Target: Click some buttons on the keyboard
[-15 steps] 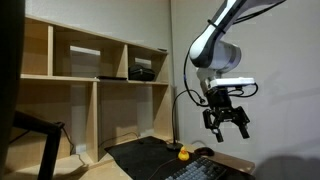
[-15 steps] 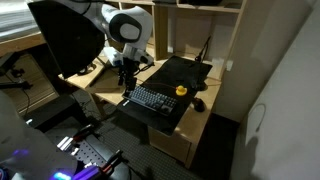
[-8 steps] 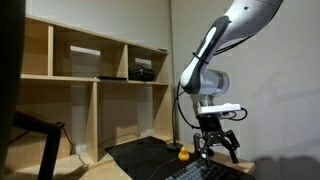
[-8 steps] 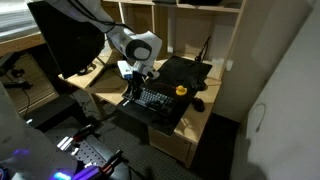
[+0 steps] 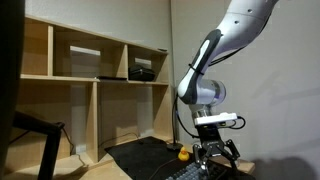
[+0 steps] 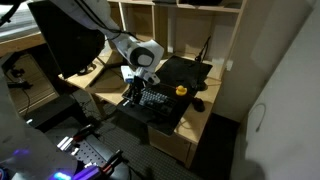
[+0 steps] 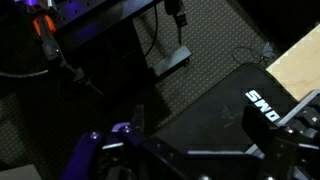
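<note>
Buttons (image 6: 152,99), small and squarish, fill the flat dark keyboard (image 6: 166,107) at the wooden desk's front edge. We see the gripper (image 6: 133,94) low over one end, its fingers spread wide open. One shelf compartment (image 5: 128,62) holds a boxy dark device (image 5: 141,72).

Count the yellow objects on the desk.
1. The yellow object sits next to the keyboard, near the black mat. The arm could hide others.
</note>
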### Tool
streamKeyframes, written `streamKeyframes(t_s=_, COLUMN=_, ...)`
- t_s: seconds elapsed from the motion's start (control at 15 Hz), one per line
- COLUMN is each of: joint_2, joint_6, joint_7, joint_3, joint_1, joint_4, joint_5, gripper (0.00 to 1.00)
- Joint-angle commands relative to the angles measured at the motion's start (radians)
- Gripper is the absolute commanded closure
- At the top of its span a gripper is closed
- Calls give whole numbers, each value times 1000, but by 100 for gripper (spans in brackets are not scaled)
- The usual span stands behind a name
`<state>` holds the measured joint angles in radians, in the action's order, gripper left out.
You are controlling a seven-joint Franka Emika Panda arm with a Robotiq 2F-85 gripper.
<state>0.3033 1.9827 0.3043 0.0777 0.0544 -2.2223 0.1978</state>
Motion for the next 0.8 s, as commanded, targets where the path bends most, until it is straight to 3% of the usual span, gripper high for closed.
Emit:
streamKeyframes(t_s=0.0, joint_2=28, joint_6=0, joint_7=-1, joint_3=3, joint_1=-4, joint_4=11, joint_5=3, gripper=0)
streamKeyframes(t_s=0.2, joint_2=25, joint_6=-1, joint_7=0, joint_3=3, joint_1=-4, joint_4=13, joint_5=2, gripper=0)
streamKeyframes(t_s=0.6, joint_2=133, joint_6=232, joint_7=-10, joint_3=-11, joint_1=12, joint_4=45, joint_5=146, gripper=0)
streamKeyframes(t_s=0.73, joint_2=104, joint_6=195, joint_7=3, joint_3=-1, joint_1=1, joint_4=24, joint_5=109, gripper=0)
